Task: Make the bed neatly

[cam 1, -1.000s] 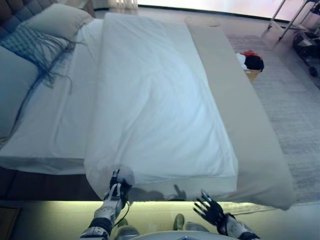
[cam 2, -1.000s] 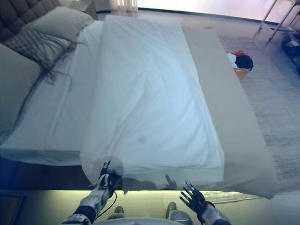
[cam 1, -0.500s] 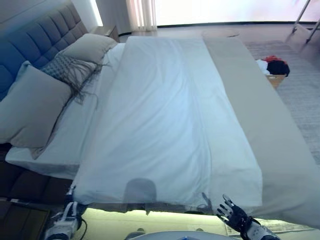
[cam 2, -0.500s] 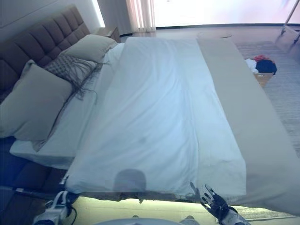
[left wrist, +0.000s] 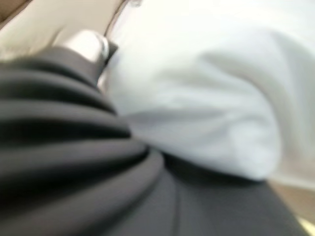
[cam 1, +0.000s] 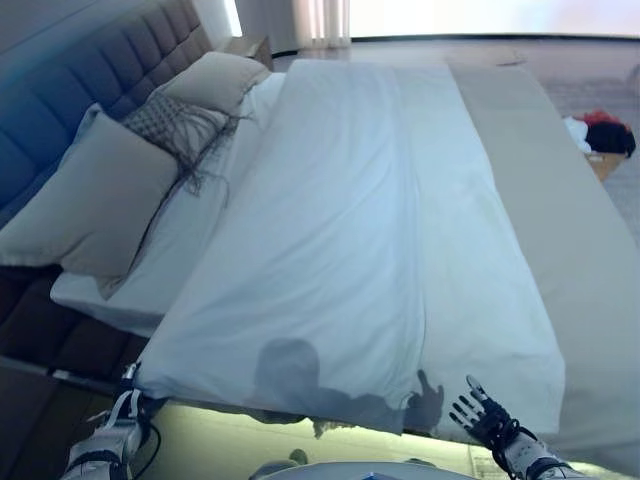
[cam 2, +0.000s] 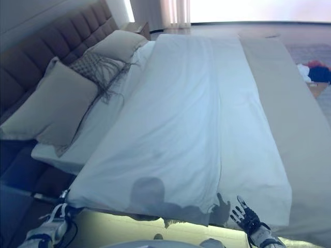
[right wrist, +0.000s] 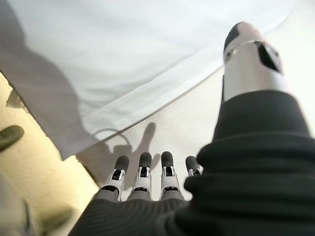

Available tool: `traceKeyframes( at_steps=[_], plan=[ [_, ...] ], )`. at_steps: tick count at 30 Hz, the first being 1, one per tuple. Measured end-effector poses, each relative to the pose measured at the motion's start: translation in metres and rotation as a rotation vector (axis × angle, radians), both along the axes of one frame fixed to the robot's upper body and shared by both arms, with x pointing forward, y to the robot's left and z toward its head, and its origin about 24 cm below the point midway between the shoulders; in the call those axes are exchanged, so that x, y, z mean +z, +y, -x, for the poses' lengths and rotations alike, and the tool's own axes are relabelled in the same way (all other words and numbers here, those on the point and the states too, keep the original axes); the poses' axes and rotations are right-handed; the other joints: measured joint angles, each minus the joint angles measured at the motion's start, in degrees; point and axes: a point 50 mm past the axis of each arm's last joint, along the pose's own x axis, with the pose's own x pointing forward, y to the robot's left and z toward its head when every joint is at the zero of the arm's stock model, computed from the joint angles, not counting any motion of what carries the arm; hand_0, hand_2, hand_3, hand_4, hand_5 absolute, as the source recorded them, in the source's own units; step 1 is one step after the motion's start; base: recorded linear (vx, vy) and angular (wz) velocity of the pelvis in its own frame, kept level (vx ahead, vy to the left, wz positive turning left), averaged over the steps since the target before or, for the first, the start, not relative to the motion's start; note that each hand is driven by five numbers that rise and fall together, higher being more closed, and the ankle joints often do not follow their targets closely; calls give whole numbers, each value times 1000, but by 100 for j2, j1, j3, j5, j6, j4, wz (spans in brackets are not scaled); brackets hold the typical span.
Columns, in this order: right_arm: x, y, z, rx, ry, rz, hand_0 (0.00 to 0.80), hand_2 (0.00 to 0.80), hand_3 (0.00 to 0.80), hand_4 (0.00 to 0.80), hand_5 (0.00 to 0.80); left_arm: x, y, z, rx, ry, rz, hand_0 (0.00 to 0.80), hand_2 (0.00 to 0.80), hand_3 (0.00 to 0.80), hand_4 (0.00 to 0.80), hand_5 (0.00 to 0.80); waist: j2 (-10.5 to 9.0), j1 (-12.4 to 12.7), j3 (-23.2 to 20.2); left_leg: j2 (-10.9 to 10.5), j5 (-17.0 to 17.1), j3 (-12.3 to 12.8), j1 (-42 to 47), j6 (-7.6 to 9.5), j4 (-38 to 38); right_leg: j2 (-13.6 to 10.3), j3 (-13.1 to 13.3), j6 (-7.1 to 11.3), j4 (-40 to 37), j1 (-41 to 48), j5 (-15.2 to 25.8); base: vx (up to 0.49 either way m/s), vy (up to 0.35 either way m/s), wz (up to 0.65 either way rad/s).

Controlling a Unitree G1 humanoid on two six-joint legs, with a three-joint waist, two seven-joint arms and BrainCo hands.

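Observation:
A white duvet (cam 1: pixel 350 220) lies along the bed, its near edge hanging over the bed's side. A beige cover (cam 1: pixel 570 220) lies flat beside it on the right. My left hand (cam 1: pixel 118 425) is low at the near left corner of the duvet, shut on the cloth; the left wrist view shows white cloth (left wrist: pixel 197 98) bunched against the hand (left wrist: pixel 59 147). My right hand (cam 1: pixel 485 420) is open and empty, fingers (right wrist: pixel 142 172) spread, just below the duvet's near right edge (right wrist: pixel 147 98).
Two beige pillows (cam 1: pixel 100 200) (cam 1: pixel 215 80) and a grey fringed throw (cam 1: pixel 175 125) lie at the head by the padded headboard (cam 1: pixel 60 110). A box with clothes (cam 1: pixel 600 135) stands on the rug beyond the bed's far right side.
The camera has swung left. My left hand has pulled the duvet's near corner to the left, toward the head end, spreading the duvet wider. The right hand stays open.

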Motion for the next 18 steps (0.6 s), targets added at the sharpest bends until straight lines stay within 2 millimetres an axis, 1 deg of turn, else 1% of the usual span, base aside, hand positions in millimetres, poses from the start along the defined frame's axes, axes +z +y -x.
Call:
traceKeyframes(
  at_steps=[1,3,4,5,6,7,8,9,11,12,14,15,16,17,18],
  plan=[
    [4,-5,-6,-8,-17,12,0,0,0,0,0,0,-3,-5,-8,11,4,800,800,800,800,800,-28,6,3,-12,6,-24,-67,-18,81,73,58,-348,-294,122,201,-147,-64,33],
    [10,-5,-20,-6,-56,14,0,0,0,0,0,2,-3,-9,-1,18,7,800,800,800,800,800,-26,35,39,8,19,-5,-172,-64,276,130,39,-417,-542,257,301,-154,-55,18],
    [12,-5,-24,-3,-67,12,0,0,0,0,0,3,-4,-12,-3,11,4,800,800,800,800,800,-24,59,68,-12,-6,5,-324,-100,516,139,42,-450,-735,332,403,-181,-34,16],
    [14,-4,-30,-1,-86,6,0,0,0,0,0,7,-3,-16,-9,-6,-4,800,800,800,800,800,-77,75,146,-54,-48,30,-607,-163,994,121,45,-503,-981,422,547,-220,-19,12],
    [17,-4,-36,3,-100,5,0,0,0,0,0,10,-3,-20,-15,-23,-12,800,800,800,800,800,-144,120,256,-125,-139,36,-820,-305,1173,69,52,-545,-1095,454,626,-263,0,-4],
    [21,-8,-40,1,-113,16,0,0,0,0,0,10,-4,-21,-19,-30,-12,800,800,800,800,800,-86,177,349,-201,-110,24,-883,-271,925,106,75,-560,-1100,455,637,-292,21,-16],
    [25,-15,-41,-8,-118,32,0,0,0,0,0,8,-6,-20,-17,-26,-5,800,800,800,800,800,69,202,382,-269,302,25,-966,-201,675,210,42,-560,-1099,449,634,-295,51,-20],
    [26,-18,-41,-19,-120,42,0,0,0,0,0,8,-5,-19,-3,-27,-2,800,800,800,800,800,158,187,422,-249,476,236,-991,132,570,337,47,-546,-1106,460,605,-273,90,1],
    [26,-21,-38,-54,-115,37,0,0,0,0,0,9,-4,-20,5,-38,-6,800,800,800,800,800,137,175,464,-252,531,241,-1020,154,441,338,1,-554,-1164,444,605,-230,146,19],
    [26,-23,-37,-78,-118,34,0,0,0,0,0,8,-7,-21,2,-43,0,800,800,800,800,800,133,162,464,-275,619,234,-1003,133,357,332,-49,-553,-1173,453,604,-175,197,29],
    [25,-25,-33,-102,-108,33,0,0,0,0,0,7,-14,-25,-12,-57,13,800,800,800,800,800,73,138,502,-337,926,196,-898,6,132,231,-178,-563,-1184,567,590,-163,247,36],
    [23,-24,-30,-103,-98,29,0,0,0,0,0,8,-14,-28,-17,-64,6,800,800,800,800,800,-65,109,564,-368,1082,218,-737,-234,-107,97,-234,-620,-1214,641,565,-159,285,17],
    [23,-23,-31,-108,-106,23,0,0,0,0,0,11,-11,-31,-14,-73,-10,800,800,800,800,800,-217,25,650,-251,847,553,-684,-284,189,-12,-382,-649,-1238,703,543,-150,298,-7],
    [23,-20,-32,-106,-114,15,0,0,0,0,0,12,-6,-27,-3,-59,-36,800,800,800,800,800,-321,18,709,50,596,951,-714,-299,658,-64,-469,-645,-1236,763,533,-151,326,-18],
    [24,-24,-30,-121,-119,18,0,0,0,0,0,11,-4,-25,6,-46,-56,800,800,800,800,800,-346,-22,712,408,488,1100,-748,-426,1055,-58,-521,-634,-1231,762,521,-148,329,-12]
  ],
)
